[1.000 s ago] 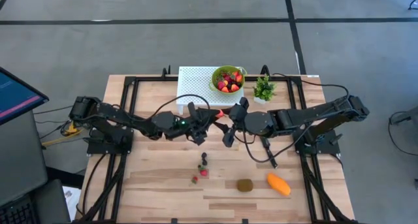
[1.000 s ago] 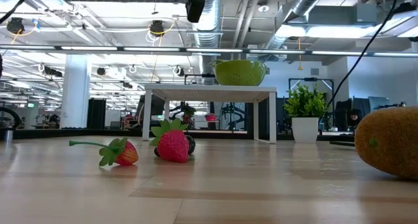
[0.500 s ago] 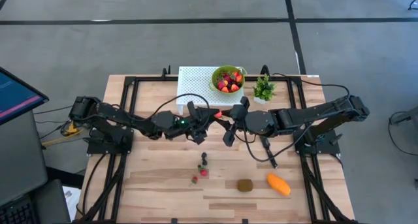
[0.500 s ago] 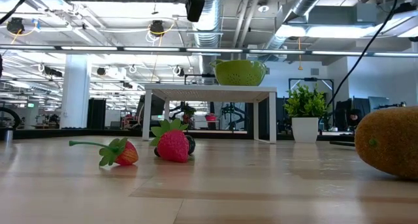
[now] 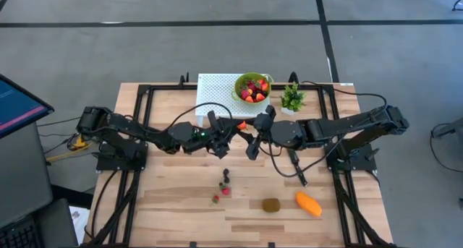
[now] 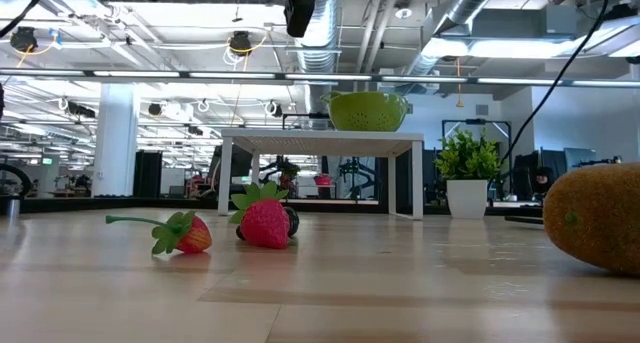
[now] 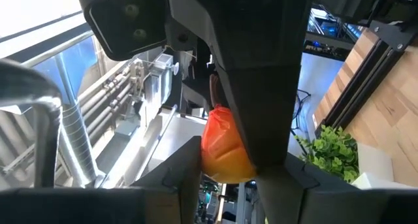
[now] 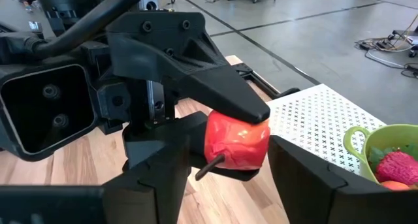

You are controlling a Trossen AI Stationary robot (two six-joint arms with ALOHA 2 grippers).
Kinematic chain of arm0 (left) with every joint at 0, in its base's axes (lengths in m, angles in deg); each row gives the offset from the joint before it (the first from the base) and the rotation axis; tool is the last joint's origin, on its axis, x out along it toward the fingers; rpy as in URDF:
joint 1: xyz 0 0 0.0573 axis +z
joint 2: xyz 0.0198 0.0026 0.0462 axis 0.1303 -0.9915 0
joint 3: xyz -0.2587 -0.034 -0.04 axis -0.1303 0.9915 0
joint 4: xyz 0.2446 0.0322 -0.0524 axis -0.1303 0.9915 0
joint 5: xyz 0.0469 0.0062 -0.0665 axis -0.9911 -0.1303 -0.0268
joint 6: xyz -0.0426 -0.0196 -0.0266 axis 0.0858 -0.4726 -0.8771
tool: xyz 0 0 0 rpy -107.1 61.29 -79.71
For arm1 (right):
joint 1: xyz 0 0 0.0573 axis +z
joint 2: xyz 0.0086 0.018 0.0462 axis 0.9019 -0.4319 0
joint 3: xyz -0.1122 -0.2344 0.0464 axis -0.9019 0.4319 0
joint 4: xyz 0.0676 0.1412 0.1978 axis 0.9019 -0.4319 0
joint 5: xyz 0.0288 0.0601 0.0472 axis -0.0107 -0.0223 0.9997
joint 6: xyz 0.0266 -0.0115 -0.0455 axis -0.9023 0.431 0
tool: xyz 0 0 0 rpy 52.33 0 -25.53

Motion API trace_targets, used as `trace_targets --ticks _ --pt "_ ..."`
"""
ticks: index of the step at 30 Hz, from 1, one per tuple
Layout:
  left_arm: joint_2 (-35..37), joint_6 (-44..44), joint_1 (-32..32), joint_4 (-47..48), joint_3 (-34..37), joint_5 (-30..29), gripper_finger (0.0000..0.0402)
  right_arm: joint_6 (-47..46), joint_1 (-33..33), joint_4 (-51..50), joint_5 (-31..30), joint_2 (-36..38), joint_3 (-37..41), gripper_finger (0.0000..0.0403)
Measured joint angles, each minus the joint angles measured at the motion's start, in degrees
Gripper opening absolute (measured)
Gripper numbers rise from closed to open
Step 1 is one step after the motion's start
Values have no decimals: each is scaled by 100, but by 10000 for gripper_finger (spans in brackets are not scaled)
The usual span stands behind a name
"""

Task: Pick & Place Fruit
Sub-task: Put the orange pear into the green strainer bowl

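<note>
A small red-orange fruit (image 8: 236, 140) with a dark stem hangs high over the table's middle, with my left gripper (image 5: 234, 127) shut on it. My right gripper (image 5: 250, 129) faces it from the right, open, one finger on each side of the fruit. On the table below lie strawberries and berries (image 5: 226, 183), a brown kiwi (image 5: 271, 204) and an orange mango (image 5: 309, 204). A green bowl (image 5: 252, 87) with red fruit stands on a white perforated stand (image 5: 215, 91). My left gripper pinches the red-orange fruit (image 7: 222, 149) between its two fingers, one on the top (image 8: 228, 116) and one underneath. The fingers come level from the table's left. The fruit is lifted clear of the table. My right gripper's fingers (image 8: 294, 165) flank the fruit; whether one touches it, I cannot tell.
A small green potted plant (image 5: 292, 97) stands right of the bowl. A slim black knife (image 5: 296, 168) lies right of centre. In the low view the strawberry (image 6: 265, 223) and the kiwi (image 6: 600, 218) rest on the wood.
</note>
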Motion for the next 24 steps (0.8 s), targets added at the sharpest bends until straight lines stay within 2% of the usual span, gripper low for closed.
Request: trace_targets --ticks 18,24 --pt "-9 -2 11 17 0 37 122 170 -198 24 -4 -4 -2 207" --pt "-9 -2 13 -9 0 49 122 359 -198 113 -11 -4 -2 191"
